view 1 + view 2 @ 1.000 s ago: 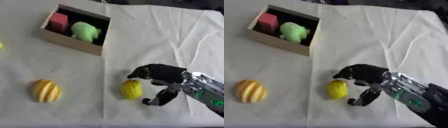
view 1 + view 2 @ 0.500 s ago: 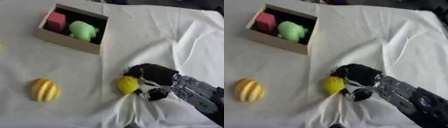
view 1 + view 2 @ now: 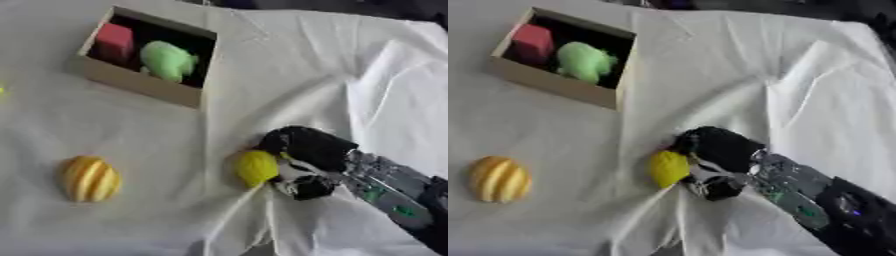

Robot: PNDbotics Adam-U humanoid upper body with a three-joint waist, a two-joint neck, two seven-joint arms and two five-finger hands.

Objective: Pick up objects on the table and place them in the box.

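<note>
Where the left eye view was concerned, the right hand (image 3: 302,150) was seen low on the cloth (image 3: 332,65), reaching in from the lower right, with its fingers curled round the right side of the lemon (image 3: 256,168). A second before, the hand had been held above and to the right of the lemon with the fingers parted; half a second before, it had already been lowered against the fruit. The cloth was bunched into folds below the hand, where it had lain flatter a second earlier. The lemon was still resting on the cloth, well apart from the box (image 3: 144,85). Inside the box a red block (image 3: 115,42) was seen at the left and a green toy (image 3: 168,61) just beside it at the right, both placed as before. A striped orange-yellow fruit (image 3: 89,179) lay near the left edge, unmoved. A small yellow patch (image 3: 2,90) was cut off by the left border; what it was could not be told.

In the right eye view, the same grasp was shown: the dark fingers (image 3: 710,142) were wrapped over the top and right of the lemon, and the thumb was tucked below it against the gathered cloth. The silver forearm (image 3: 794,192) was stretched off to the lower right corner. The left hand was shown in neither view.
</note>
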